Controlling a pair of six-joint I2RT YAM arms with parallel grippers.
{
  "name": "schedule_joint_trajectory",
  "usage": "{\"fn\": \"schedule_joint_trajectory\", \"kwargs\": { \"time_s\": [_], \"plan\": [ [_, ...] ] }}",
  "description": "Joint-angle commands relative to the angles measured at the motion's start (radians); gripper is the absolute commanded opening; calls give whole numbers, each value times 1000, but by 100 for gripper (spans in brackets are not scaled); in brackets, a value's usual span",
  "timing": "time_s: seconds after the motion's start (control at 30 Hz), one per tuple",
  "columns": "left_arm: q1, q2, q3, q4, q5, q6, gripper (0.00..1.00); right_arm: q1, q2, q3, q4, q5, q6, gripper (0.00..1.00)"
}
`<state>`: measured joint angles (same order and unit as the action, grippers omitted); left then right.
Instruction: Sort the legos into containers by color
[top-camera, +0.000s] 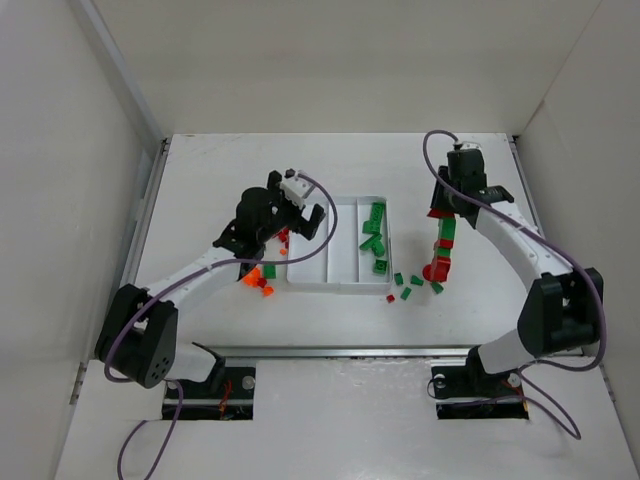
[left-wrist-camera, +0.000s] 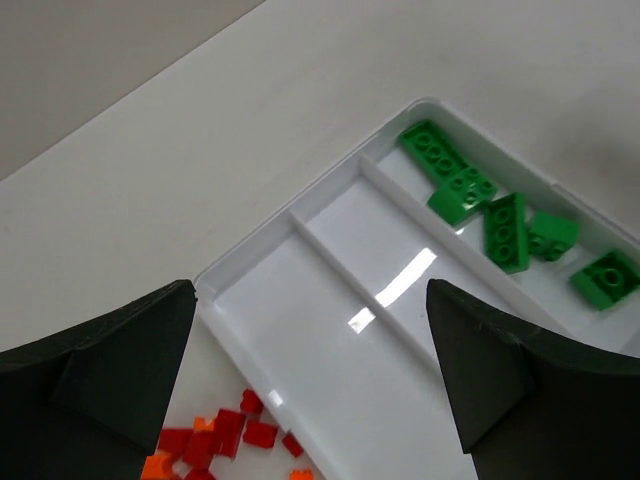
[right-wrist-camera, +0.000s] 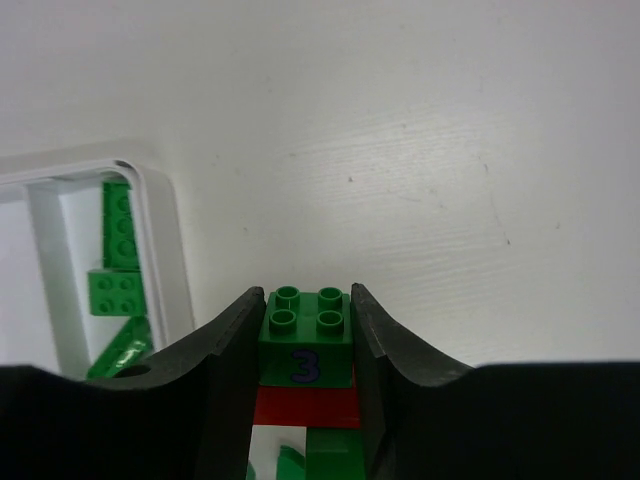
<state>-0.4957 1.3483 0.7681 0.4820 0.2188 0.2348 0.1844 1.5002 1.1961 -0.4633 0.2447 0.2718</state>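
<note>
The white tray (top-camera: 345, 285) has three long compartments; several green legos (top-camera: 375, 240) lie in its right one (left-wrist-camera: 480, 200). My left gripper (top-camera: 283, 228) hangs open over the tray's left compartment (left-wrist-camera: 310, 370), nothing between its fingers (left-wrist-camera: 490, 370). Dark red and orange legos (top-camera: 262, 277) lie on the table just left of the tray (left-wrist-camera: 230, 435). My right gripper (top-camera: 445, 205) is shut on a green brick marked 3 (right-wrist-camera: 305, 335), the top of a red and green stack (top-camera: 441, 250), right of the tray (right-wrist-camera: 165, 240).
Loose green pieces (top-camera: 408, 287) and one red piece (top-camera: 390, 297) lie on the table off the tray's front right corner. White walls close in the table at the back and on both sides.
</note>
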Motion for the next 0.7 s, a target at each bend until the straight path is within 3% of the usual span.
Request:
{"fn": "schedule_joint_trajectory", "kwargs": {
  "time_s": [0.0, 0.03, 0.2, 0.43, 0.67],
  "plan": [
    [-3, 20, 101, 37, 264, 15, 99, 39, -83, 60, 115, 36, -8, 0],
    [-3, 20, 118, 36, 394, -3, 99, 50, -95, 69, 130, 19, -8, 0],
    [-3, 101, 203, 122, 655, -152, 99, 179, -149, 69, 244, -7, -8, 0],
    [-35, 192, 289, 271, 680, -342, 99, 309, -169, 91, 310, 13, -8, 0],
    [-67, 235, 318, 388, 548, -548, 99, 345, -147, 122, 330, 13, -17, 0]
  ]
}}
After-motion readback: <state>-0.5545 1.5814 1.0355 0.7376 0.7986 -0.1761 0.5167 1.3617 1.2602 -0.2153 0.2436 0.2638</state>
